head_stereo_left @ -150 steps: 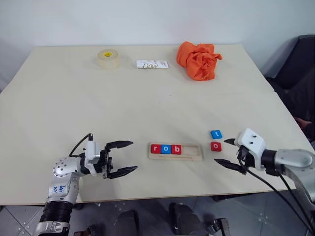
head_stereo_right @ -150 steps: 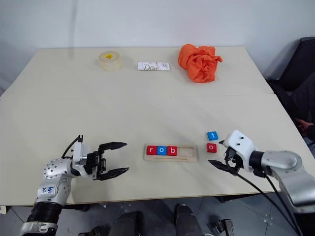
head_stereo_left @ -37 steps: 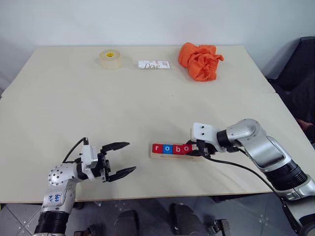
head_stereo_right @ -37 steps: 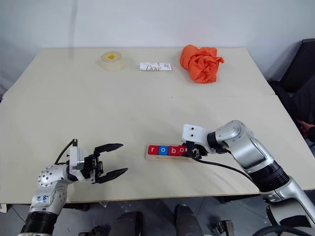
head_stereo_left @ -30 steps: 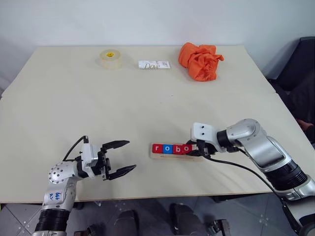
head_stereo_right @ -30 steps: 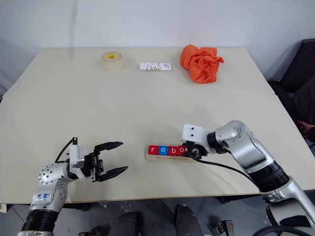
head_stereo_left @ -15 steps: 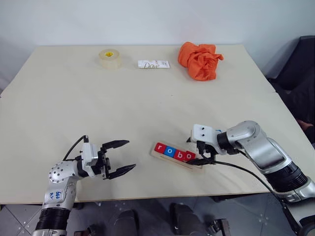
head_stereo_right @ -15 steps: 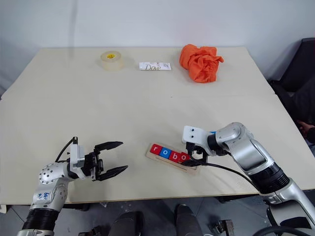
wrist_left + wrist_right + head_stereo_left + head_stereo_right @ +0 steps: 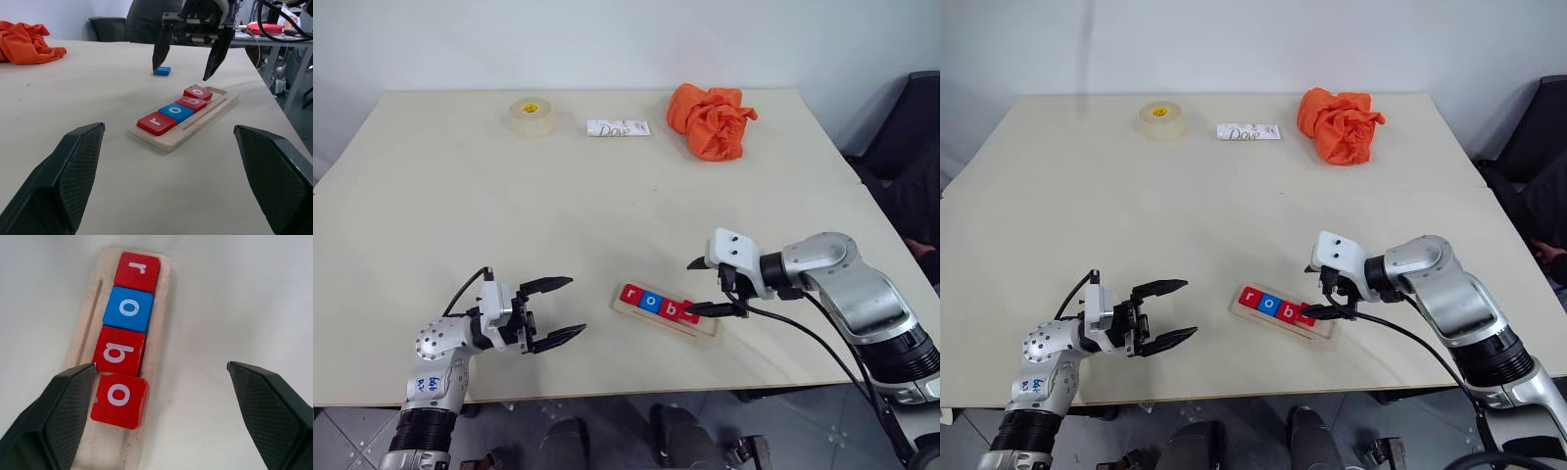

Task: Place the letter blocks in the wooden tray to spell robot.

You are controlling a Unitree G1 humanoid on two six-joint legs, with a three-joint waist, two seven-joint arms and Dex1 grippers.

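tape roll (image 9: pixel 530 116) | Dove packet (image 9: pixel 618 128) | orange cloth (image 9: pixel 710 118) | far table edge

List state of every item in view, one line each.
wooden tray: skewed on the table, four tiles in it.
r, o, b tiles: seated in a row.
second o tile: in tray, slightly askew.
t tile: loose on the table.
right gripper: open, above tray end.
left gripper: open, empty.
orange cloth: crumpled.
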